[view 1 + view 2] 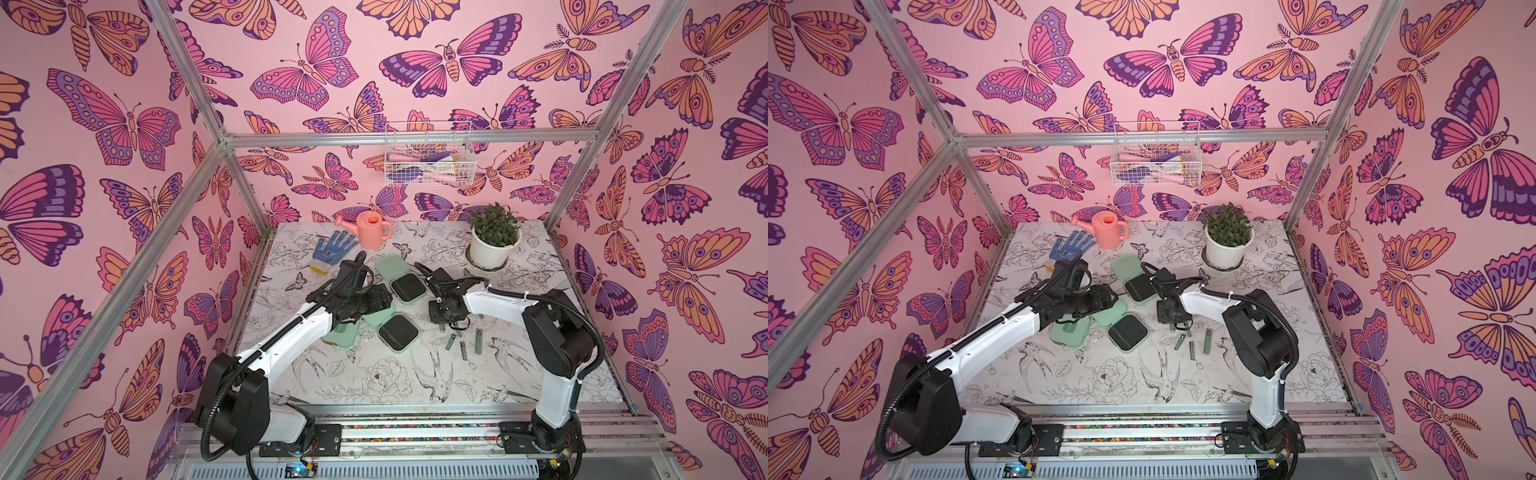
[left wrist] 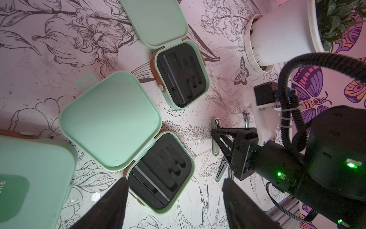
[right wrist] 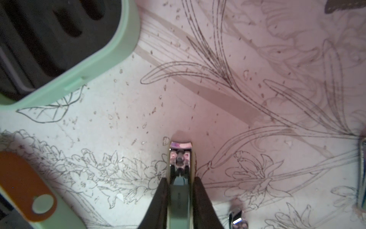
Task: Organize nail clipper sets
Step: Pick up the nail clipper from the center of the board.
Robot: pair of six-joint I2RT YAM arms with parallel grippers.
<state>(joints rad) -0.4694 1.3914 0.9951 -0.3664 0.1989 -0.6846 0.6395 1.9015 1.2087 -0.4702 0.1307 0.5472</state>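
Note:
Three mint-green cases lie mid-table: a far open case (image 1: 407,286), a near open case (image 1: 398,332) and a closed case (image 1: 343,334). Both open ones show black trays with nothing in them (image 2: 181,75) (image 2: 164,168). Several slim clippers (image 1: 464,351) lie loose to the right of the cases. My right gripper (image 3: 180,179) is shut on one mint-and-chrome nail clipper (image 3: 180,156), low over the table among those clippers (image 1: 451,326). Over the near open case my left gripper (image 2: 175,179) hangs open, holding nothing.
A blue dotted glove (image 1: 330,249) and a pink watering can (image 1: 372,228) lie at the back left. A white plant pot (image 1: 494,245) stands at the back right. A wire basket (image 1: 428,158) hangs on the back wall. Metal frame posts edge the table.

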